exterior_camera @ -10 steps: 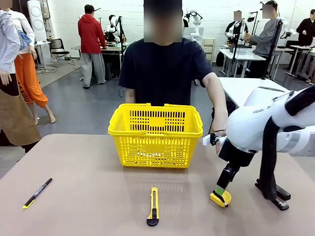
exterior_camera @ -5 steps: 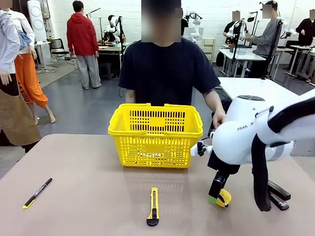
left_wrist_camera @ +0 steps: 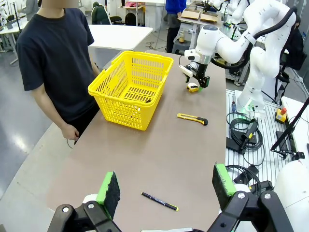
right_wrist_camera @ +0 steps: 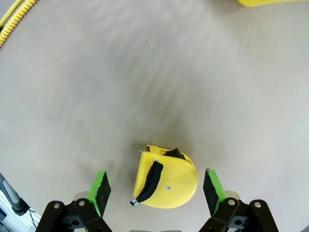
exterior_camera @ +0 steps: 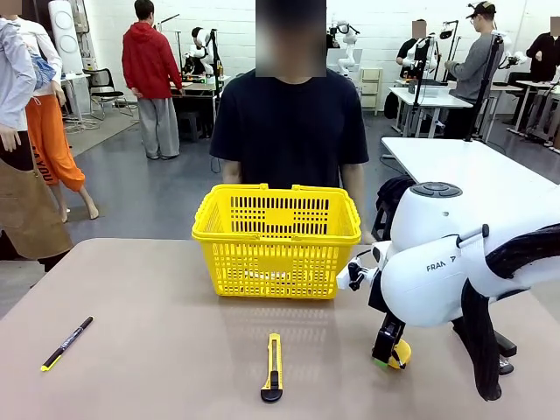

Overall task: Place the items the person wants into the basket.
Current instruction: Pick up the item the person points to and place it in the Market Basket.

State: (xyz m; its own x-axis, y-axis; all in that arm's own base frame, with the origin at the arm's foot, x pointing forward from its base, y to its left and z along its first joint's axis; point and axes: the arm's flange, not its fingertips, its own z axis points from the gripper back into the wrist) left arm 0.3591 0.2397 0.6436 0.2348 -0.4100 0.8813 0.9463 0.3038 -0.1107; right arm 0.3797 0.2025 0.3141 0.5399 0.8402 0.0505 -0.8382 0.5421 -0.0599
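Hovering over small round yellow-and-black tape measure [right_wrist_camera: 166, 179] on brown counter [right_wrist_camera: 145, 72]: right jaws wide open, holding nothing, green pads [right_wrist_camera: 100, 191] either side. Go straight down, squeeze middle, then lift to yellow plastic basket [exterior_camera: 276, 241]. Up high, left jaws wide open, empty.

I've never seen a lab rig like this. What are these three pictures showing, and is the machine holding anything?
Two white robot arms share a table with a person in a dark T-shirt. One picture comes from a fixed camera between the arms. The other two come from a camera on each wrist, looking along that arm's green-padded fingers. On the table are a yellow basket, a yellow utility knife, a black pen and a yellow tape measure. The right gripper is open, its pads either side of the tape measure, not touching it. The left gripper is open too, raised above the table. Nothing is held.
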